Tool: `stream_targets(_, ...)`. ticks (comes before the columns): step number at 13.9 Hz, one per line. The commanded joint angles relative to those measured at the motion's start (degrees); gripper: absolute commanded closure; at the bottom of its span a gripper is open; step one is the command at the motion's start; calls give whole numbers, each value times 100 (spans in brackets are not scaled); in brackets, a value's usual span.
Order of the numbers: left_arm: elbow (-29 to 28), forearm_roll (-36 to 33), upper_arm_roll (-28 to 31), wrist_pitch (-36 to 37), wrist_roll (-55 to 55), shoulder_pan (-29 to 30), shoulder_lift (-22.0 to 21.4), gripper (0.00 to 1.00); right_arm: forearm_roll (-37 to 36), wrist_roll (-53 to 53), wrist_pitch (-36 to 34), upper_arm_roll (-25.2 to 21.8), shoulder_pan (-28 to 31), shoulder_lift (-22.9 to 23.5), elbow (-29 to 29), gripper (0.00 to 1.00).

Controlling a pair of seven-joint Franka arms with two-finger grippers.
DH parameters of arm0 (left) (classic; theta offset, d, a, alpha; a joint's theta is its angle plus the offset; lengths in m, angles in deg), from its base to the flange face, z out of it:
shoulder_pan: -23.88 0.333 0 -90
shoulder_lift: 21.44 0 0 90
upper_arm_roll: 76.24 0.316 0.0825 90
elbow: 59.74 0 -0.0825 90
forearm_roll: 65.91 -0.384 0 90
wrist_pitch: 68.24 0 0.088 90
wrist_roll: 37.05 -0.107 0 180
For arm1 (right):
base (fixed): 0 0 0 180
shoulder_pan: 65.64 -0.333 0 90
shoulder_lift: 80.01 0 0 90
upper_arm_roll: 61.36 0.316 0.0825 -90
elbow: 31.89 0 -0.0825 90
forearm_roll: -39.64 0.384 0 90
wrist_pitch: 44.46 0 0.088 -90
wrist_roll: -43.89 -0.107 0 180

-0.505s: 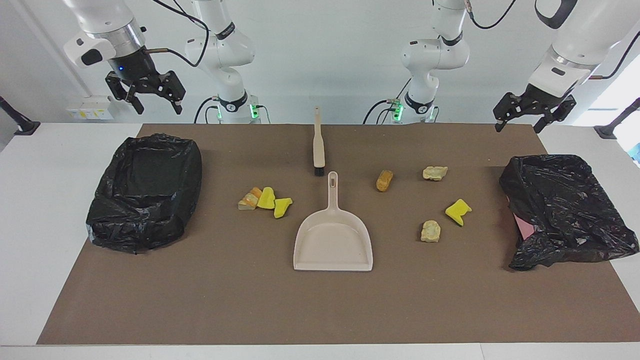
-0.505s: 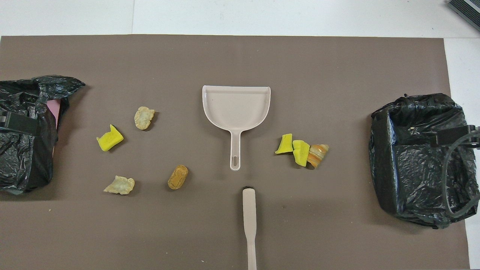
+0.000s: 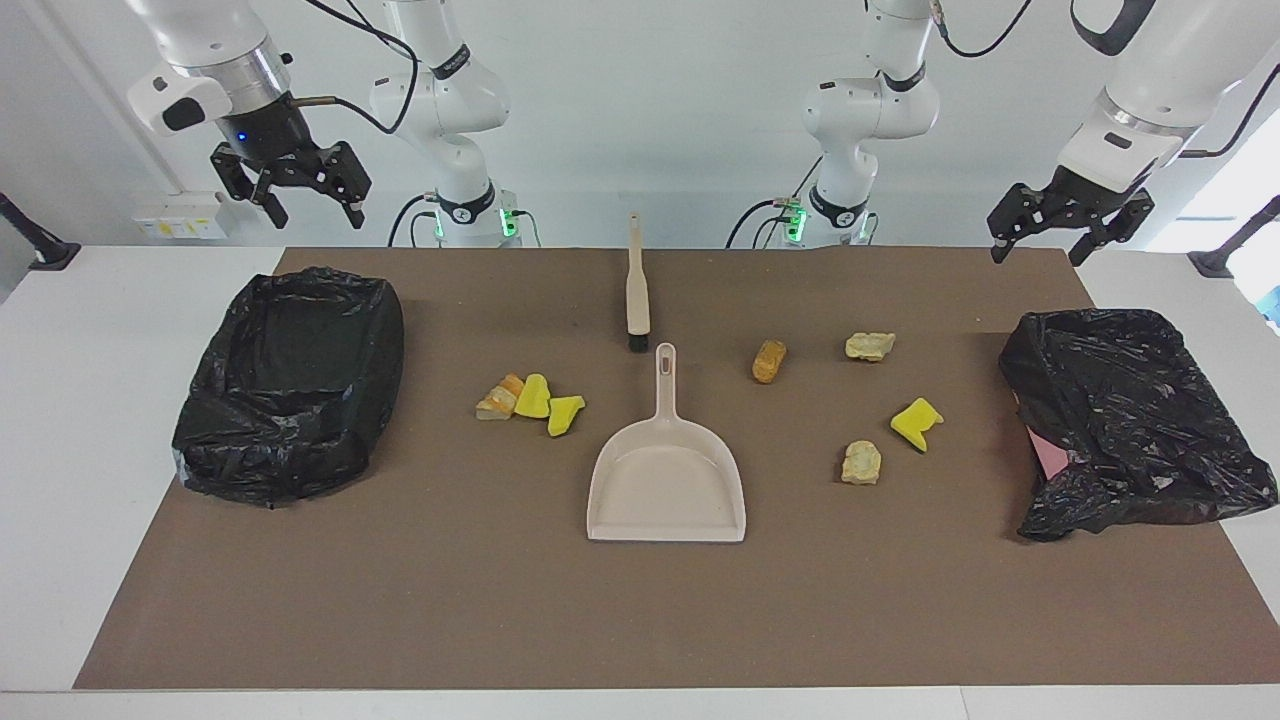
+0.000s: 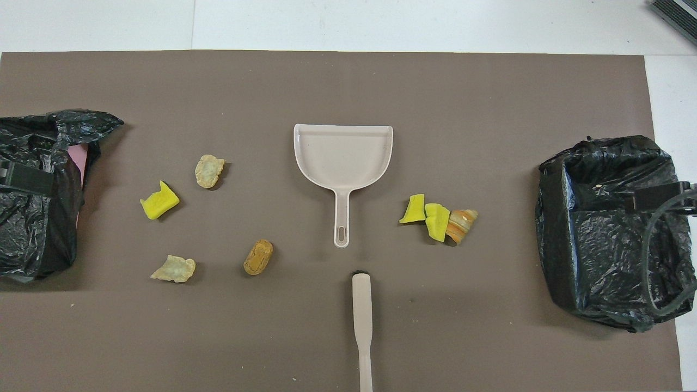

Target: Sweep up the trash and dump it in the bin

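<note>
While seven lumps of trash (image 3: pixel 530 398) lie scattered on the brown mat (image 3: pixel 640 620), three cluster beside the dustpan (image 3: pixel 667 490) toward the right arm's end and four lie toward the left arm's. The brush (image 3: pixel 636 290) lies nearer the robots. Both bins (image 3: pixel 290 385) are bag-lined. The right gripper (image 3: pixel 290 190) and the left gripper (image 3: pixel 1068 222) hang raised, fingers apart, holding nothing.

7 trash lumps (image 3: pixel 530 398) around the dustpan (image 3: pixel 667 490)
</note>
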Motion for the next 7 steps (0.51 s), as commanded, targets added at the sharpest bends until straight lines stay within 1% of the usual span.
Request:
stream_targets(1,-113,-10,23,63,-99,0,-96,0,-18,132,43,39,74,-109,108,0)
stream_targets(7,-271,-10,14,80,-117,27,-210,0,-27,115,35,48,21,-100,117,0)
